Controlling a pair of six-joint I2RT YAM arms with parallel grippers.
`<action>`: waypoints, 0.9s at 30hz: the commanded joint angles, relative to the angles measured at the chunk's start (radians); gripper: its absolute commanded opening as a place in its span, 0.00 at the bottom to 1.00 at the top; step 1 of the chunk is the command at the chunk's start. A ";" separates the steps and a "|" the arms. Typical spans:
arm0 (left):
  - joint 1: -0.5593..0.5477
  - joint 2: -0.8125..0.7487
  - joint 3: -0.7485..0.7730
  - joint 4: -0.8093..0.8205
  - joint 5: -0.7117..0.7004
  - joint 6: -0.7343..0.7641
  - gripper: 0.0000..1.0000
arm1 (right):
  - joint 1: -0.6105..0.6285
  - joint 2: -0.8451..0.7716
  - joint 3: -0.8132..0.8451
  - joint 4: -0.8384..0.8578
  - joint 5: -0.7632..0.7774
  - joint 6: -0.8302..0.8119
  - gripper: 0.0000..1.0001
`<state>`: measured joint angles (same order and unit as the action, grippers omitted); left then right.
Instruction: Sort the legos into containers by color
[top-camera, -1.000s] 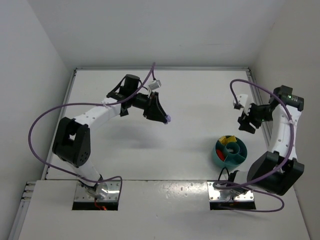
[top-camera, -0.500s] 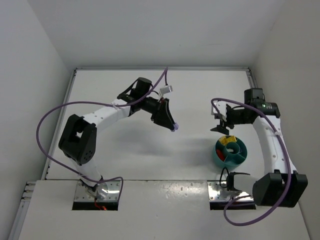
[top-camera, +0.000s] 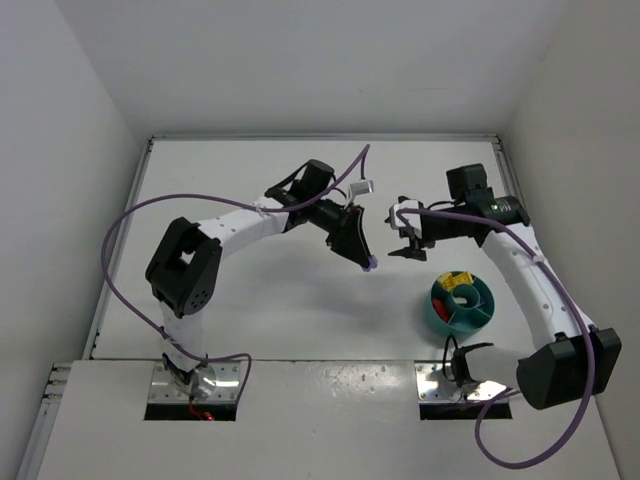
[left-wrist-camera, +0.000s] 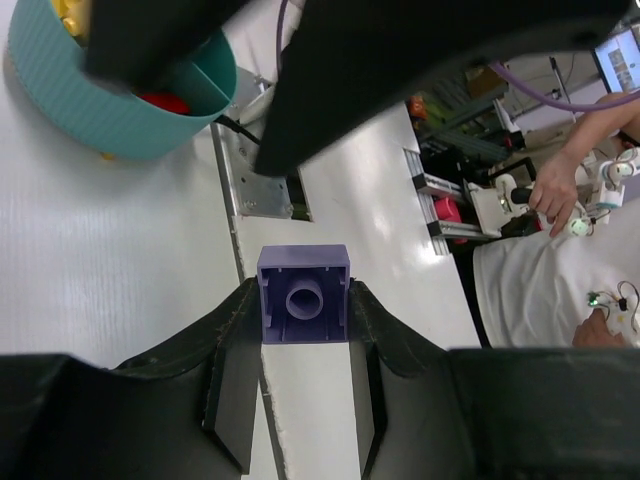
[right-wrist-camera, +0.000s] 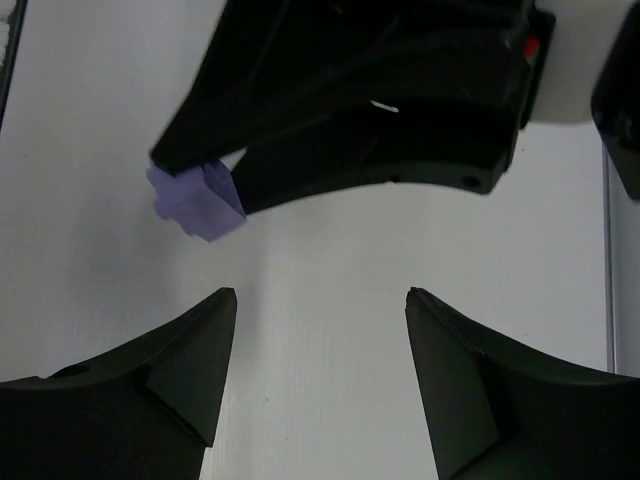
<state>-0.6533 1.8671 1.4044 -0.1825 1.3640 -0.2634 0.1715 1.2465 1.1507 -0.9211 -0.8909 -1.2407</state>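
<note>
My left gripper (top-camera: 366, 260) hangs above the middle of the table, shut on a lavender-purple lego (top-camera: 371, 265) held at the fingertips. In the left wrist view the lego (left-wrist-camera: 303, 295) shows its hollow underside between the two pads. My right gripper (top-camera: 405, 252) hovers just to the right of it, open and empty; in its wrist view (right-wrist-camera: 320, 295) the purple lego (right-wrist-camera: 195, 200) sits up and to the left of the jaws. The teal bowl (top-camera: 437, 316) stands at the near right, with yellow (top-camera: 463, 296) and red (top-camera: 447, 278) legos in its compartments.
Purple cables loop from both arms. White walls close in the table on the left, back and right. The metal base plates (top-camera: 195, 385) lie along the near edge. The bowl's teal wall (left-wrist-camera: 110, 115) and a red lego (left-wrist-camera: 165, 100) show in the left wrist view.
The left arm swung right and nearer with the purple lego. The right arm swept left from the right wall toward the table's middle, and its jaws opened wider.
</note>
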 joint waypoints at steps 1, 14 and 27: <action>-0.011 0.017 0.053 0.029 0.020 -0.017 0.07 | 0.049 -0.041 -0.017 0.034 -0.037 0.026 0.69; -0.020 0.017 0.053 0.038 0.020 -0.017 0.07 | 0.189 -0.070 -0.075 0.013 0.024 0.026 0.62; -0.020 0.007 0.031 0.038 0.011 -0.017 0.10 | 0.257 -0.059 -0.075 0.051 0.075 0.073 0.30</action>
<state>-0.6617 1.8877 1.4296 -0.1776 1.3643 -0.2836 0.4160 1.2011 1.0752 -0.8974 -0.7994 -1.1881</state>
